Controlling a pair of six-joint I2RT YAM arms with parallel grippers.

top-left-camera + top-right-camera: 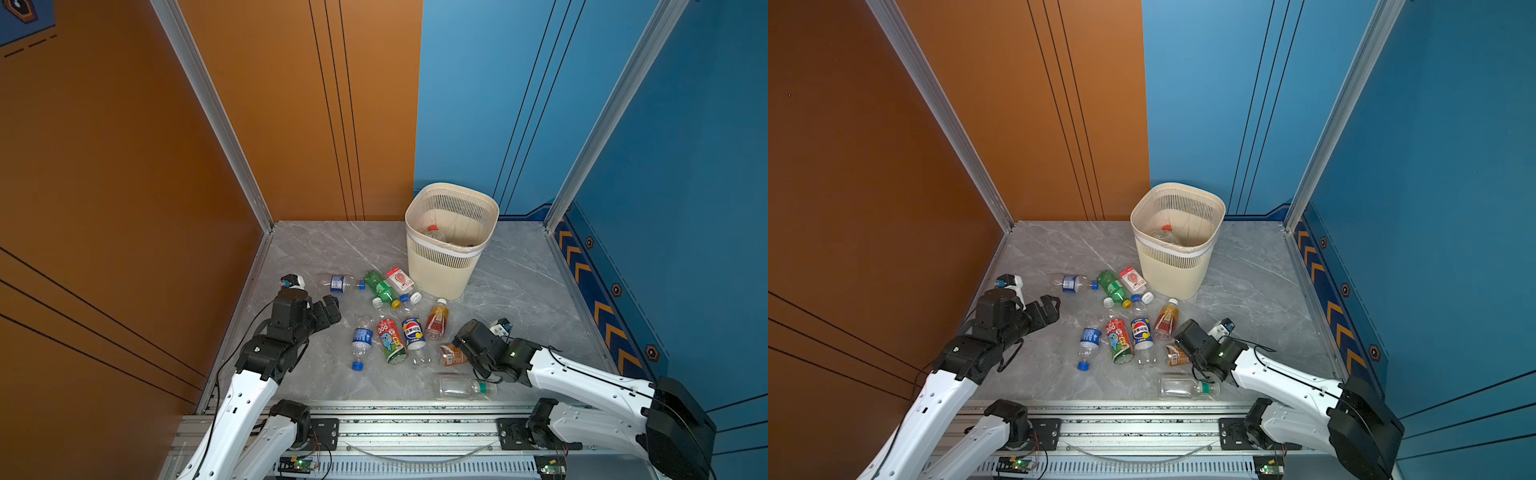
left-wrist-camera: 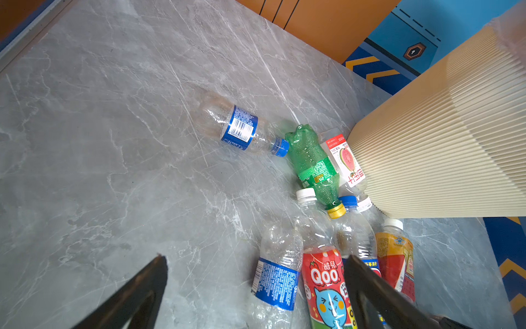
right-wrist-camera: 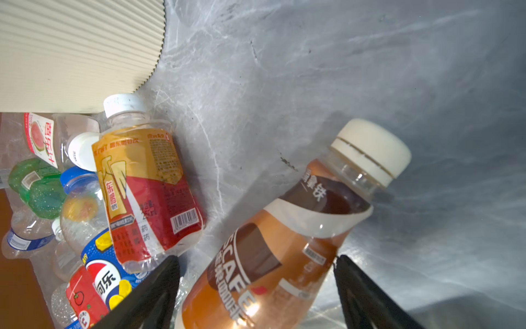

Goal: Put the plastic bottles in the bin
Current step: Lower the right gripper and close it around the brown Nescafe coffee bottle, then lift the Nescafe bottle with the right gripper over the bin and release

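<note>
While the brown-labelled clear plastic coffee bottle with a cream cap (image 3: 290,228) lies on the grey marbled tabletop (image 1: 519,282), the right gripper (image 3: 256,265) straddles its body; whether the jaws press it I cannot tell. The left gripper (image 2: 254,265) hovers spread wide near the other plastic bottles (image 1: 390,338), strewn beside the tall cream slatted bin (image 1: 440,270), which holds a red-capped clear bottle (image 1: 434,233).

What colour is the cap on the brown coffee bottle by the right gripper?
Cream. The cap on the coffee bottle shows best in the right wrist view.
</note>
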